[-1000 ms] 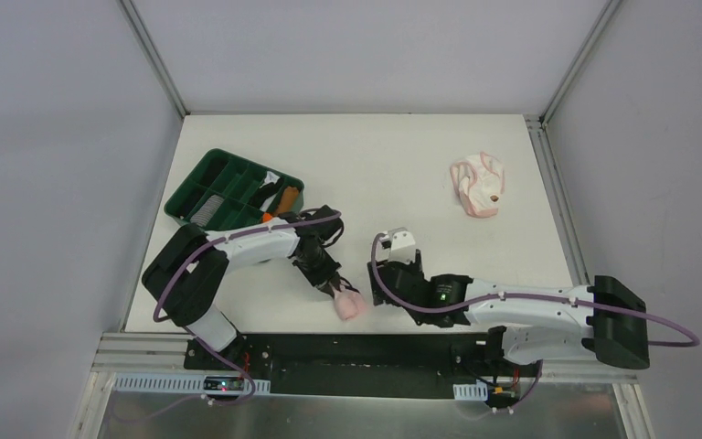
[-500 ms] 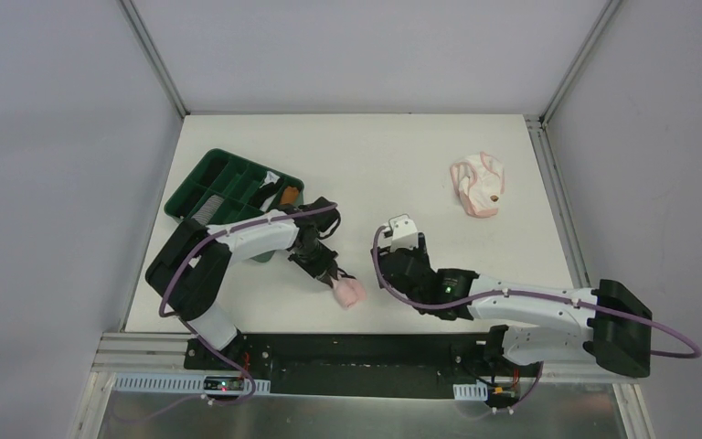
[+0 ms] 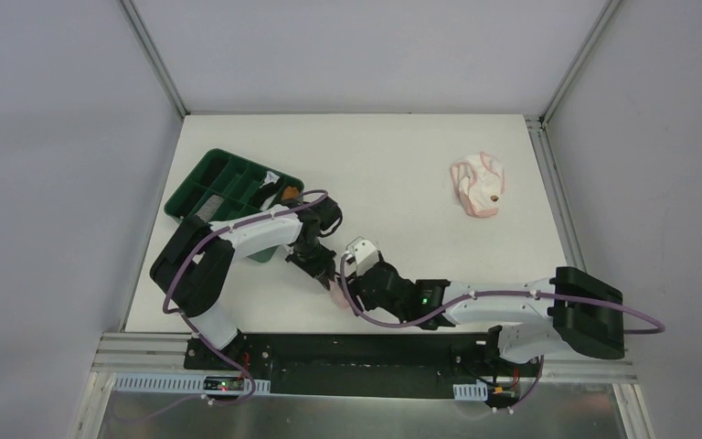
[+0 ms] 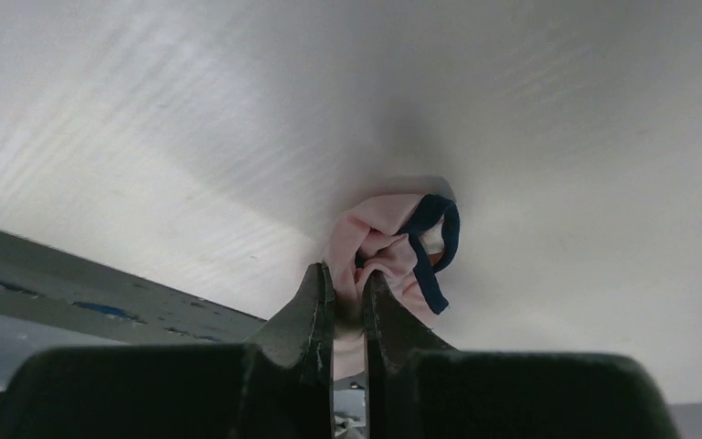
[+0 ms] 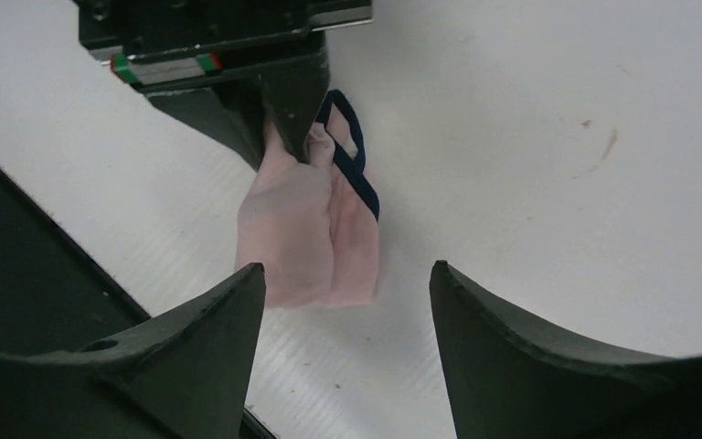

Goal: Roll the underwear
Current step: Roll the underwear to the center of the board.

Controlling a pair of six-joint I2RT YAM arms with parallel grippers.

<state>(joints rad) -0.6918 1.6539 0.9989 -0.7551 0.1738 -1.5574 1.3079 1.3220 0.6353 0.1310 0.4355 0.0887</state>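
The pink underwear with navy edging [image 3: 336, 296] lies bunched on the white table near its front edge. My left gripper [image 3: 326, 279] is shut on one end of it. In the left wrist view the pink cloth [image 4: 393, 247] is pinched between the fingers of the left gripper [image 4: 347, 285]. My right gripper [image 3: 349, 287] stands open right beside it. In the right wrist view the folded pink underwear [image 5: 311, 238] reaches down between the two fingertips of the right gripper [image 5: 347, 266], untouched by them. The left gripper [image 5: 279, 110] grips its far end. A paler pink-white underwear [image 3: 478, 186] lies crumpled at the far right.
A green divided tray [image 3: 203, 165] with rolled cloths, one of them orange [image 3: 288, 194], stands at the left behind the left arm. The table's front edge and the black base rail [image 3: 375, 352] run just beside the pink underwear.
My right arm has moved a little left, bringing its open gripper closer to the pink underwear. The left gripper has barely moved the underwear.
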